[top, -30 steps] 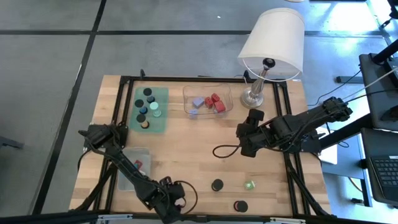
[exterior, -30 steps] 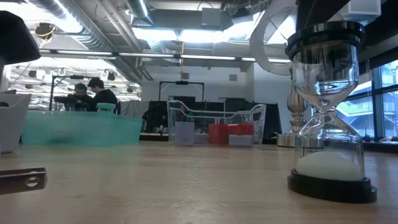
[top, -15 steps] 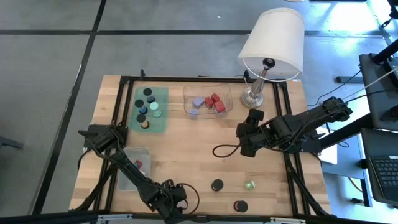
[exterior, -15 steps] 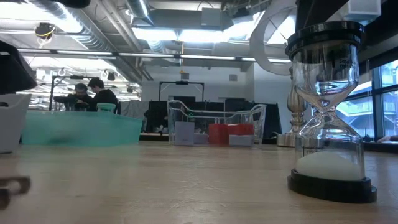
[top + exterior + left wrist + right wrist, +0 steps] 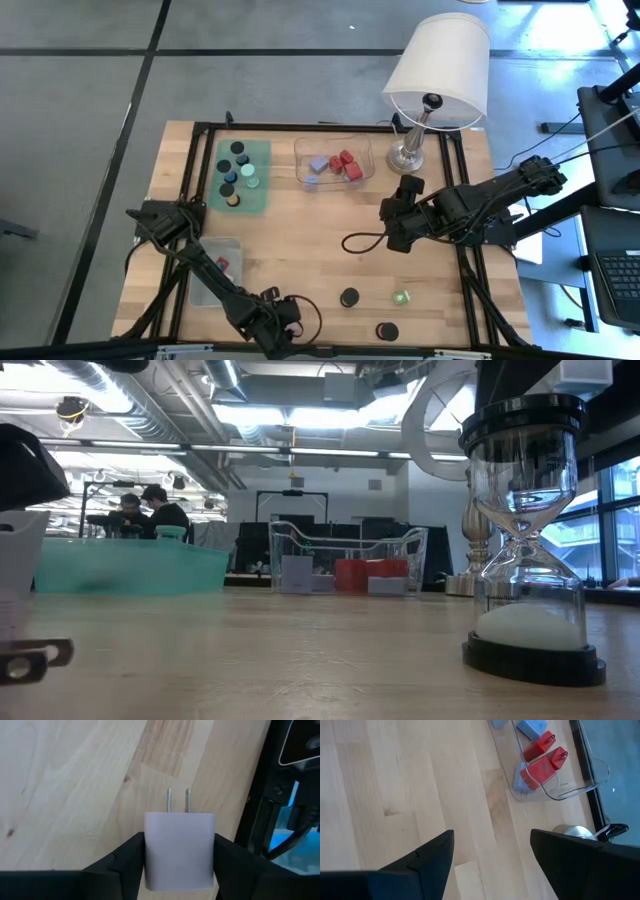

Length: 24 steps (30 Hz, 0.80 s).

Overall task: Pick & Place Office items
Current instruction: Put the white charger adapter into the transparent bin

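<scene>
Wooden table (image 5: 300, 250); left end effector (image 5: 179, 851) grips lilac plug (image 5: 179, 849); right end effector (image 5: 490, 851) open.

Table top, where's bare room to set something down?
Widest bare wood lies mid-table, between the green mat, clear tray, grey tray and right gripper. The near edge is crowded: hourglasses and the left gripper with its charger.

A light wooden surface (image 5: 300, 250) edged by a black frame carries everything. A white-shaded lamp (image 5: 437, 75) stands at its far right corner. Left of the lamp sits a clear tray (image 5: 334, 162), and farther left a green mat (image 5: 243, 176). Well in front of the lamp lie three round caps (image 5: 349, 298) and, toward the left, a grey tray (image 5: 214, 270).
</scene>
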Each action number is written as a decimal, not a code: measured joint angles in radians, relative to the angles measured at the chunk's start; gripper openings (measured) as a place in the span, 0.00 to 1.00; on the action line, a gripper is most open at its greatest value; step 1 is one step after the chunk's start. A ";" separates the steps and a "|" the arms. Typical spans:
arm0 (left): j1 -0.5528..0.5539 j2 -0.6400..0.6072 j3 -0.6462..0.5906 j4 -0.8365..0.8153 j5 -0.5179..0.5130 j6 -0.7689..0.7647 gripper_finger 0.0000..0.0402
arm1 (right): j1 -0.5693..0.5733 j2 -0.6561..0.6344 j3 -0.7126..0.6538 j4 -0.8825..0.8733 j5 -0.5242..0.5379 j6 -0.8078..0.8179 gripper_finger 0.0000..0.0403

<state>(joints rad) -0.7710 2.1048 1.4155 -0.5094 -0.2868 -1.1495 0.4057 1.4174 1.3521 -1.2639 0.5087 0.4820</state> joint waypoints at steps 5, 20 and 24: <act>0.034 0.011 0.074 -0.064 -0.004 0.069 0.48 | 0.000 0.000 0.000 0.000 0.000 -0.001 0.66; 0.324 -0.114 0.391 -0.853 -0.364 0.151 0.48 | 0.000 0.000 0.000 0.014 -0.001 0.004 0.66; 0.454 -0.174 0.408 -0.901 -0.392 0.186 0.48 | 0.000 0.000 0.000 0.015 -0.001 0.017 0.66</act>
<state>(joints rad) -0.3172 1.9308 1.8240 -1.4108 -0.6793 -0.9639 0.4053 1.4178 1.3518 -1.2484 0.5079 0.4986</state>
